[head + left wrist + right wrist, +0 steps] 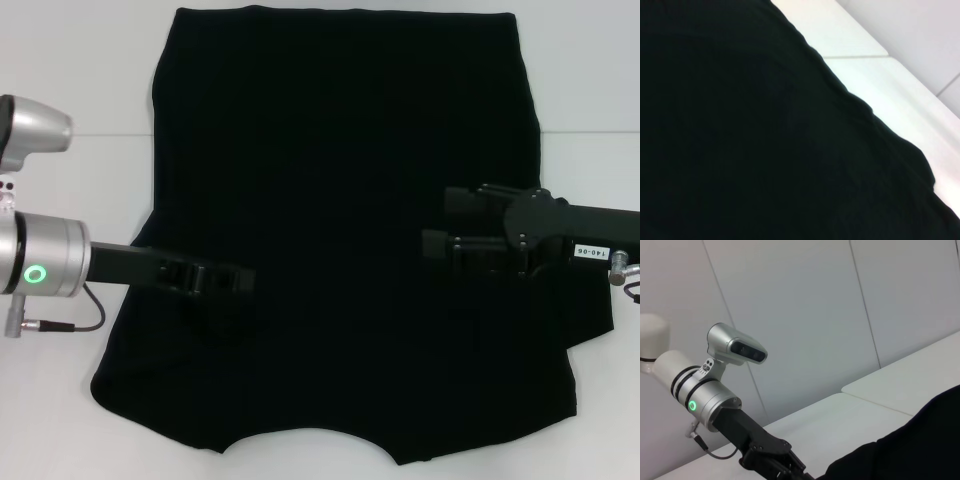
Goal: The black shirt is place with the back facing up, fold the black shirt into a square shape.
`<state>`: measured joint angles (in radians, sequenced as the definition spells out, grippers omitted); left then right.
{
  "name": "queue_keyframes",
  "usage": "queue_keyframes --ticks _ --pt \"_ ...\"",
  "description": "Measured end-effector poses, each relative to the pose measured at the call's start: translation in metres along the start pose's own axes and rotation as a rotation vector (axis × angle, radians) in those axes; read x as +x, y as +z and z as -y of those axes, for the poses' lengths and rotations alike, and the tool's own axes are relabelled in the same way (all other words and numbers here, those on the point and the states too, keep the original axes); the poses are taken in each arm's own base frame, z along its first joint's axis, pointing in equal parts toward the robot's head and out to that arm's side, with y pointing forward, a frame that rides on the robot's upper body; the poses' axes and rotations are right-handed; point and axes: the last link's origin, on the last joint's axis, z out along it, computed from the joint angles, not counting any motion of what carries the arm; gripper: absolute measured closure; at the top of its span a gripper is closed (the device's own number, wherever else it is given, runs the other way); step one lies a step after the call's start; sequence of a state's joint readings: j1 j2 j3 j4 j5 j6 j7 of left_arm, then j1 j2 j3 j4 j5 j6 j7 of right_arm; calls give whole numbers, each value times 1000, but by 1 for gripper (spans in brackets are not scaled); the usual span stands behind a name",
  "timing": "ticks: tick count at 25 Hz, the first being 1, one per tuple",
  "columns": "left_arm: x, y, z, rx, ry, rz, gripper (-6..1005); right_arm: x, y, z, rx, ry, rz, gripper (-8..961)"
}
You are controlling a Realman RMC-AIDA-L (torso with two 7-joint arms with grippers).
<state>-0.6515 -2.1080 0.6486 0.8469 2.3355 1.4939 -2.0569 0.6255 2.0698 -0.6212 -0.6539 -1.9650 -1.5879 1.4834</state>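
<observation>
Black fabric short-sleeved shirt (350, 200) lies spread flat on the white table (80, 190), no lettering showing. Left gripper (225, 280) and right gripper (450, 225) hover over its side edges, black on black, the right wide open, but I can't tell the left's grasp state. Judgement: pinch both edges symmetrically, fold inward evenly.

Quick count: just one black shirt (350, 230) in the whole scene, spread flat on one white bench (80, 120). Two end effectors are over it, the left end effector (225, 280) on one side and the right end effector (455, 225) on the other. So that's one shirt, one bench, two end effectors, nothing else I can count.
</observation>
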Motion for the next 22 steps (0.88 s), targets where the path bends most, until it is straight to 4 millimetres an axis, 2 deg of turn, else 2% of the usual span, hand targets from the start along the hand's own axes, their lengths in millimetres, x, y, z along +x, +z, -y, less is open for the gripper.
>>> queue_keyframes --ticks 5,8,12,15,20,22 --pt "-4 -16 13 35 -57 -68 708 -1 1 1 1 -3 0 40" --pt "-5 -30 31 108 -163 -153 646 -2 0 2 4 1 -1 41" --pt "-11 -36 51 212 -296 -199 564 -4 0 2 6 11 -2 42" --pt "-16 -33 59 257 -358 -193 325 -5 0 3 6 22 -2 42" --pt "-22 -23 55 238 -384 -136 102 -7 0 4 9 31 -6 41" --pt "-23 -22 51 216 -390 -119 81 -7 0 5 10 34 -8 41"
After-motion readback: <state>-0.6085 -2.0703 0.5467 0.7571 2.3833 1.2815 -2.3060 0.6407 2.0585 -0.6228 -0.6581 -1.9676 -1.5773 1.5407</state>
